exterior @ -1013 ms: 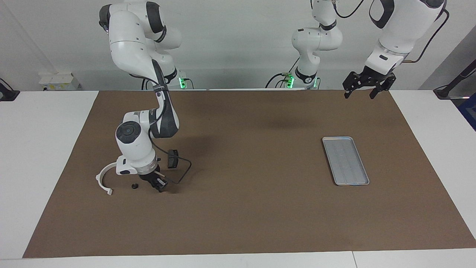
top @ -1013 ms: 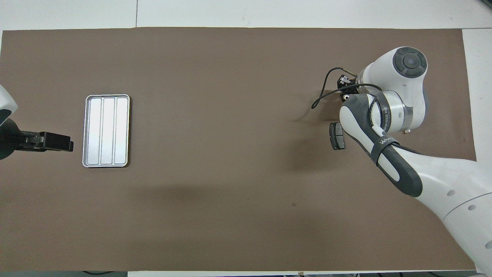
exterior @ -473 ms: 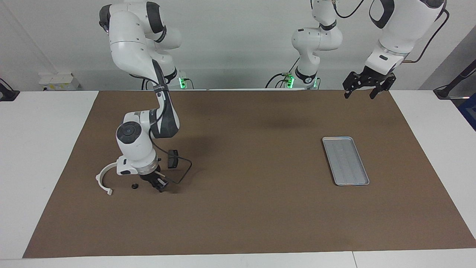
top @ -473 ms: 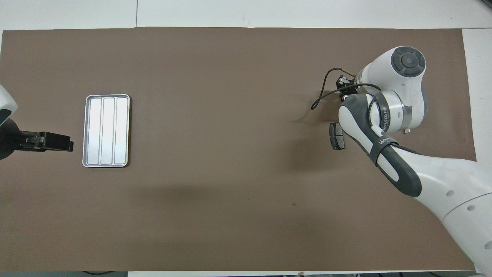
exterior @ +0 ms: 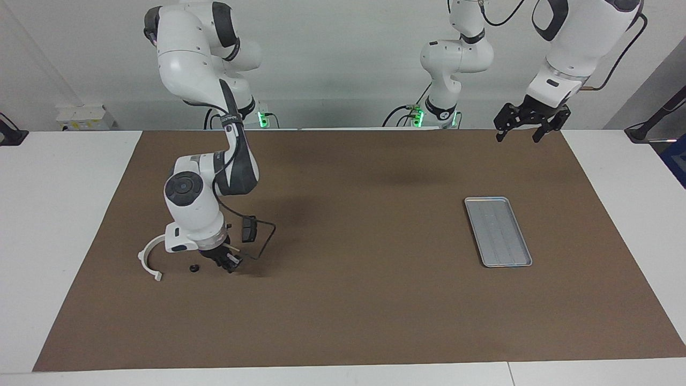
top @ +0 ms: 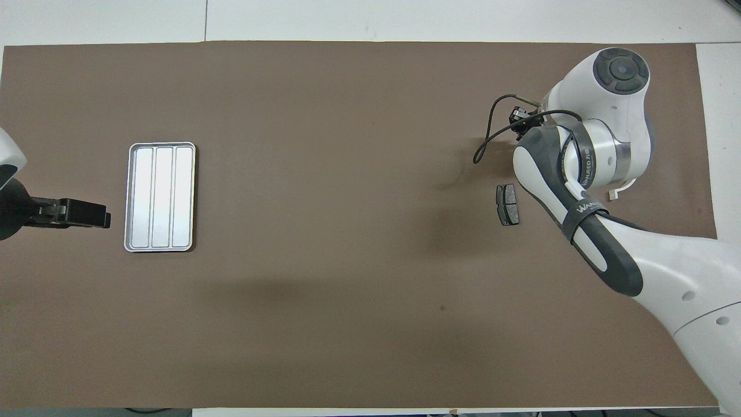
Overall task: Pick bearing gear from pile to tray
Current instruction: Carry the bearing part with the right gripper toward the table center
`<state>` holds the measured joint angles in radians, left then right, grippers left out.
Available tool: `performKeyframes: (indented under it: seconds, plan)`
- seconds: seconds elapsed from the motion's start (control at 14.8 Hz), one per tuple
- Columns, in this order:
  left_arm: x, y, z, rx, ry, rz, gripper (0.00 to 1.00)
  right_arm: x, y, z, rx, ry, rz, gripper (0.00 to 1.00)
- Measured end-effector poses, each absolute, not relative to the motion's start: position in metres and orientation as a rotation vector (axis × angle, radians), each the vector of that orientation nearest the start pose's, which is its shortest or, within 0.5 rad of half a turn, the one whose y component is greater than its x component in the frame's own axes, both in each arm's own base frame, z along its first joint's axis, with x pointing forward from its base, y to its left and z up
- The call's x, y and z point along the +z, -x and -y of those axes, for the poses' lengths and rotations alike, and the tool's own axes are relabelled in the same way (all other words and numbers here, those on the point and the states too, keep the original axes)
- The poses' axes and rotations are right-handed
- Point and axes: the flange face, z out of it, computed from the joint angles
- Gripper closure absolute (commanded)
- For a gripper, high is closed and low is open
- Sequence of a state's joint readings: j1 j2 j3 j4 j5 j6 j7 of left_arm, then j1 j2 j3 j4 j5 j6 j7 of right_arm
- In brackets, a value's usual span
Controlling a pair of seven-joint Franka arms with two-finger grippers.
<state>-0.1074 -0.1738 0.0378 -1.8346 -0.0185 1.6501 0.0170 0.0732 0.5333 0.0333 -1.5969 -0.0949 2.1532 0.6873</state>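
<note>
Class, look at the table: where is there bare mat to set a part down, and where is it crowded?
Bare mat runs from the tray across to the brake pad, and along the table edge farthest from the robots. It is crowded at the right arm's end, where the right hand is low among the white arc, the small black gear and the pad.

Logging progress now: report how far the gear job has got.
Done: nothing shows in the tray. In hand: the right tool is low at the pile, beside the brake pad and the white arc; whether it grips a gear is hidden. One black gear lies on the mat. The left tool waits open, raised. Left: carrying gears to the tray.
</note>
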Motion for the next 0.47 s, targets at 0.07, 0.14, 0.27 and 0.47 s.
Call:
performKeyframes:
  seconds: [0.07,0.14,0.27,0.47]
  plan:
    - [0.598,-0.502,0.035,0.018,3.163,-0.136,0.0,0.332,-0.688,-0.067,-0.055,3.092,-0.831,1.0]
    - [0.598,-0.502,0.035,0.018,3.163,-0.136,0.0,0.342,-0.687,-0.069,-0.034,3.102,-0.823,1.0]
    - [0.598,-0.502,0.035,0.018,3.163,-0.136,0.0,0.374,-0.682,-0.079,0.0,3.121,-0.787,1.0]
    - [0.598,-0.502,0.035,0.018,3.163,-0.136,0.0,0.428,-0.661,-0.113,0.027,3.152,-0.714,1.0]
